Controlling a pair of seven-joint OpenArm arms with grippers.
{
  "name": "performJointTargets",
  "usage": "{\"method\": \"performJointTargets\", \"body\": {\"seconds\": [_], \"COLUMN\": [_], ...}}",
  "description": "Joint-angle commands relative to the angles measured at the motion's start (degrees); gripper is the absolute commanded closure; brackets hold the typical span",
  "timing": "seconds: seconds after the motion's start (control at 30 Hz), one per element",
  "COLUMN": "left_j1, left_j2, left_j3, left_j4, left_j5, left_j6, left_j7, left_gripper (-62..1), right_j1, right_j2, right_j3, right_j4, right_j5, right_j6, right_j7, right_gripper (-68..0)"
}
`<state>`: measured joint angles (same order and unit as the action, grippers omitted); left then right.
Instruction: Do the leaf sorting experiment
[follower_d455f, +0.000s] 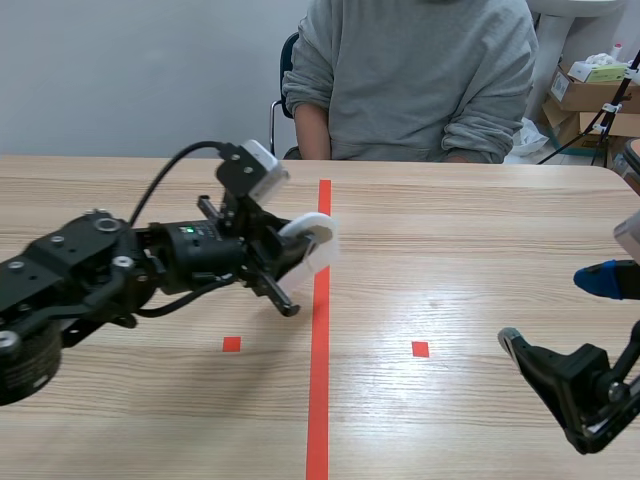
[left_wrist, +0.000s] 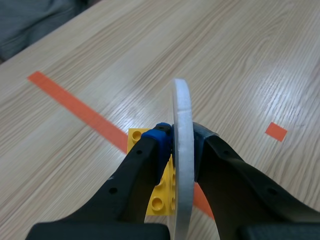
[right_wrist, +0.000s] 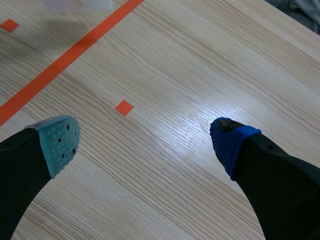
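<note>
Table (follower_d455f: 450, 250) of pale wood with long, fine grain fills all three views, crossed by an orange-red tape line (follower_d455f: 320, 380) and small squares. A person (follower_d455f: 410, 70) in a soft grey sweatshirt sits at the far side, seen best in the scene view, the only one to show the cardboard boxes (follower_d455f: 590, 95) stacked behind at the right. The left arm (follower_d455f: 90, 275), black and jointed with a looping cable, comes in low from the left, and the left gripper (follower_d455f: 300, 252) sits over the tape line, clenched on a white disc (follower_d455f: 312, 238). In the scene view that disc shows as a round, pale shape at the fingertips. The left wrist view shows it edge-on (left_wrist: 182, 150): thin, flat, with a slightly rough foam-like rim, standing upright and pinched between the two pads, the blue one (left_wrist: 160, 137) pressed against its side. The right gripper (follower_d455f: 560, 310) hangs low at the right, well apart from the disc; in its own view (right_wrist: 145, 145) the fingers are spread wide with only bare table between them, one dotted pad grey-green (right_wrist: 59, 142), the other blue (right_wrist: 231, 145). A yellow plastic brick (left_wrist: 162, 192) with round studs shows only in the left wrist view, attached to the disc in the left gripper, over the tape line.
</note>
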<state>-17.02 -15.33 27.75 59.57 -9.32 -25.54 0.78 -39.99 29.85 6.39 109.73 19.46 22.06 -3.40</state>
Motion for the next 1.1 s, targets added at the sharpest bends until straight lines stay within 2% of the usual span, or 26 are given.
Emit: {"method": "performJointTargets", "body": {"seconds": [0.0,0.17,0.27,0.37,0.57,0.77,1.07], "left_j1": [2.3,8.1,9.6,9.0,3.0,-5.6,-13.6], "left_j2": [-1.2,-3.0,-3.3,-4.7,-7.6,-7.5,-6.0], "left_j3": [-3.4,-15.5,-22.2,-25.4,-26.1,-26.1,-26.1], "left_j4": [2.1,4.2,3.8,1.9,-6.9,-18.3,-31.9], "left_j5": [-1.1,-8.0,-10.8,-12.2,-12.3,-11.3,-4.5], "left_j6": [0.1,-0.4,-0.4,-0.1,4.0,6.4,9.5], "left_j7": [-0.9,-1.2,-1.4,-2.1,-4.3,-5.9,-5.6], "left_gripper": [-5.3,-5.3,-5.3,-5.3,-5.3,-5.3,-4.2], "right_j1": [0.8,0.8,0.8,0.8,0.8,0.8,0.8], "right_j2": [0.0,0.0,0.0,0.0,0.0,0.0,0.0], "right_j3": [0.7,0.7,0.7,0.7,0.7,0.7,0.7], "right_j4": [0.9,0.9,0.9,0.9,0.9,0.9,0.9], "right_j5": [0.2,0.2,0.2,0.2,0.2,0.2,0.2], "right_j6": [-0.2,-0.2,-0.2,-0.2,-0.2,-0.2,-0.2], "right_j7": [0.5,0.5,0.5,0.5,0.5,0.3,0.3], "right_gripper": [-53.1,-53.1,-53.1,-53.1,-53.1,-53.1,-53.1]}}
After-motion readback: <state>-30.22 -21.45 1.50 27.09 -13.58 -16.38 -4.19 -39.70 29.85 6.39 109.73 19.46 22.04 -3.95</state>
